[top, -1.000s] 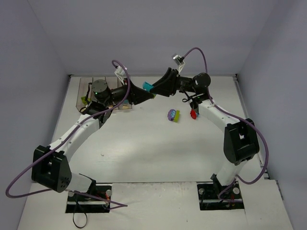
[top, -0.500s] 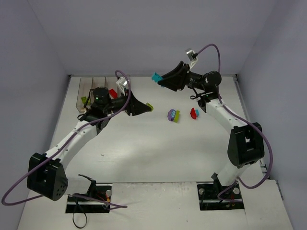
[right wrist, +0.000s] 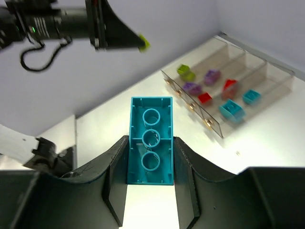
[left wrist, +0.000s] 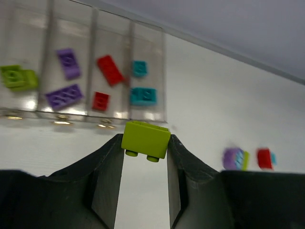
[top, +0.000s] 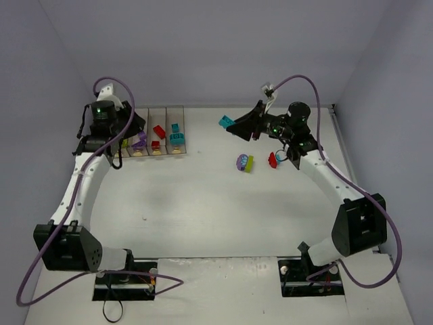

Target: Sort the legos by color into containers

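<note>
- Lime brick [left wrist: 146,138]: clamped between the fingers of the left gripper [left wrist: 145,149], at the left end of the containers [left wrist: 152,52].
- Teal brick [right wrist: 151,143]: pinched in the right gripper [right wrist: 151,162], raised over the table [top: 203,203].
- Containers: back-left on the white table; lime, purple, red and teal bricks lie in separate bins.
- Loose: purple-lime cluster [top: 245,163] and red piece [top: 272,160], close together on the table beside the right arm.
- Pale grey walls [top: 203,54] enclose three sides.

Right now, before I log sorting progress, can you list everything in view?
containers: four, clear, joined row, far left of table
binned legos: lime clump, two purple bricks, two red bricks, two teal bricks; one colour per bin
loose legos: purple-lime cluster, red-teal piece; open table, right of the bins
left claw: shut on lime brick
right claw: shut on teal brick
</note>
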`<state>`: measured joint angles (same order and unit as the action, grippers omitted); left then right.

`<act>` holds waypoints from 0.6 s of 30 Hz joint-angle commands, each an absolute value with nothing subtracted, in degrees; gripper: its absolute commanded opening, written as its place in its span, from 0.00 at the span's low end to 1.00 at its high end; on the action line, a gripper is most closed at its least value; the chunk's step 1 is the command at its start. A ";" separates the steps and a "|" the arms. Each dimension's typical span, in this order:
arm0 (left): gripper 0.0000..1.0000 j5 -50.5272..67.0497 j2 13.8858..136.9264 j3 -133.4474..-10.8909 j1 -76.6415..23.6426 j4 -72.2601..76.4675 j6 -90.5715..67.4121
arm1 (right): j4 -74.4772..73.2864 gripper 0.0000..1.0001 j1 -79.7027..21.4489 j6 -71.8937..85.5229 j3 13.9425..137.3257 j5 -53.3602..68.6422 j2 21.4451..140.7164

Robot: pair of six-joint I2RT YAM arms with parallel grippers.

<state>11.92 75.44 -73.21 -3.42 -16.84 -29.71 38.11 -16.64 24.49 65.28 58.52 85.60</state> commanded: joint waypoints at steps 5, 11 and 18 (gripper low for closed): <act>0.00 -5.97 92.86 -86.21 5.79 -22.24 -25.76 | 27.68 0.00 -16.96 11.69 61.71 50.71 78.58; 0.00 -6.86 108.17 -100.60 7.91 -23.73 -21.45 | 27.42 0.00 -16.96 11.69 58.01 50.36 76.38; 0.06 -6.59 120.31 -113.36 8.96 -26.89 -18.81 | 26.55 0.00 -16.96 10.73 55.81 50.89 75.32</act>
